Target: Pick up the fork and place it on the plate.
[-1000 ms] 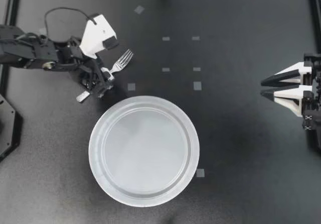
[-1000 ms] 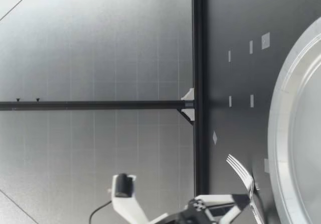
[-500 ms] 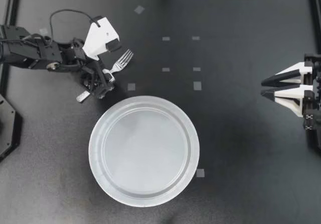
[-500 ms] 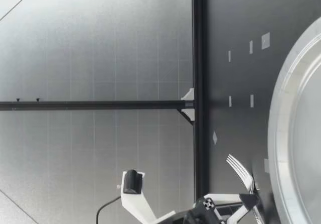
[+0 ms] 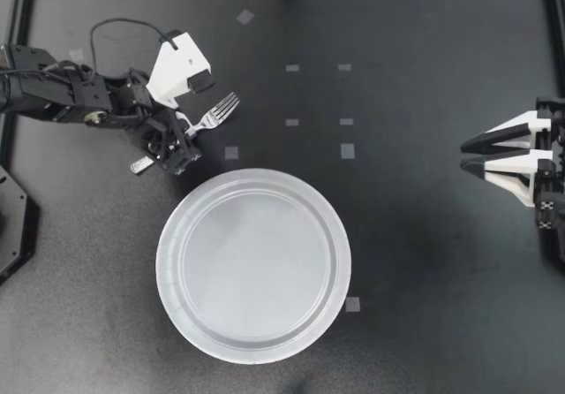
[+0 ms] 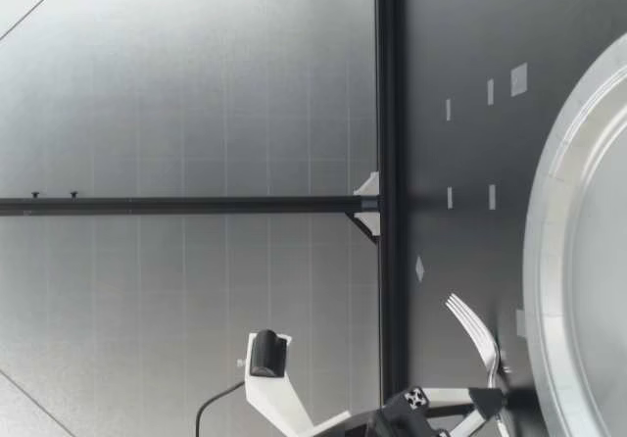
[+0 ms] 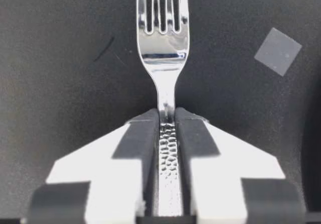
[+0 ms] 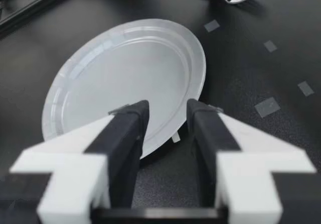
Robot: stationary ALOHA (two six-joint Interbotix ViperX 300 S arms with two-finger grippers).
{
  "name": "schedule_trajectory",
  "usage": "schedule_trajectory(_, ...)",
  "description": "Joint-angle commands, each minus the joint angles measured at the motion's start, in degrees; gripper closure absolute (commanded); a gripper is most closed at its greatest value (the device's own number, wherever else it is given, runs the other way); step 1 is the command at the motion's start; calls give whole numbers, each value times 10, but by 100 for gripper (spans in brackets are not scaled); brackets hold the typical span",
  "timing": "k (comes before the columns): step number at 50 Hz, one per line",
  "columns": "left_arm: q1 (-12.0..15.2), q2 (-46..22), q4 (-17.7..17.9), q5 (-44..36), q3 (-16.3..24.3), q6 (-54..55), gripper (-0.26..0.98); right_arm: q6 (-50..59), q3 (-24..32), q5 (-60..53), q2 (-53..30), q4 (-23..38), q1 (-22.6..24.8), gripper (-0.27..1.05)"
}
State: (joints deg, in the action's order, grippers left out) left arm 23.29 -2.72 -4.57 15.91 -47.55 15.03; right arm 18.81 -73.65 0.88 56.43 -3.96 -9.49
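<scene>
Soft overhead light, mirror glare on fork (image 7: 163, 53), faint shadows, wrist-view foregrounds blurred

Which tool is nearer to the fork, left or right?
Left. My left tool is shut on the fork at its handle; my right tool stands open far away, on the other side of the plate.

No writing, label or number can be read anywhere.

My left arm (image 5: 62, 98) reaches in from the upper left of the top view; its left gripper (image 5: 180, 140) points toward the lower right, fingers clamped on the fork (image 5: 216, 111) handle; my right gripper (image 5: 464, 157) sits at the right edge, mid-height, fingers slightly parted, pointing left.
</scene>
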Motion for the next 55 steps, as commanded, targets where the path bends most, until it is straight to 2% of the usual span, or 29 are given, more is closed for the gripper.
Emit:
schedule_trajectory(1, 3, 27, 0, 2, 17, 0, 68, -1, 8, -7, -4, 1, 4, 34)
schedule_trajectory(4, 3, 49, 0, 4, 30, -4, 68, -3, 13, -7, -8, 2, 4, 35)
schedule_trajectory(8, 3, 95, 0, 3, 69, -7, 68, -10, 26, -13, -19, 12, 4, 35)
schedule_trajectory(12, 2, 139, -1, -19, 105, -18, 68, -20, 41, -48, -30, 45, 4, 35)
schedule_trajectory(17, -2, 192, 2, -106, 128, -21, 68, -40, 45, -158, -48, 96, 4, 35)
schedule_trajectory(22, -16, 235, 4, -246, 115, -16, 68, -50, 43, -273, -91, 122, 4, 35)
schedule_trajectory(28, -47, 258, 4, -425, 74, 12, 68, -53, 65, -369, -192, 126, 4, 34)
schedule_trajectory(32, -69, 253, 3, -546, 42, 45, 68, -54, 107, -410, -285, 131, 4, 34)
schedule_trajectory(36, -84, 237, 0, -627, 22, 74, 68, -53, 152, -448, -363, 149, 4, 33)
schedule_trajectory(40, -93, 214, -2, -664, 16, 92, 68, -50, 191, -477, -419, 159, 4, 33)
schedule_trajectory(45, -106, 184, -5, -674, 21, 98, 68, -40, 234, -496, -471, 160, 4, 33)
schedule_trajectory(55, -116, 148, -42, -673, 45, 99, 68, 4, 268, -493, -490, 161, 4, 31)
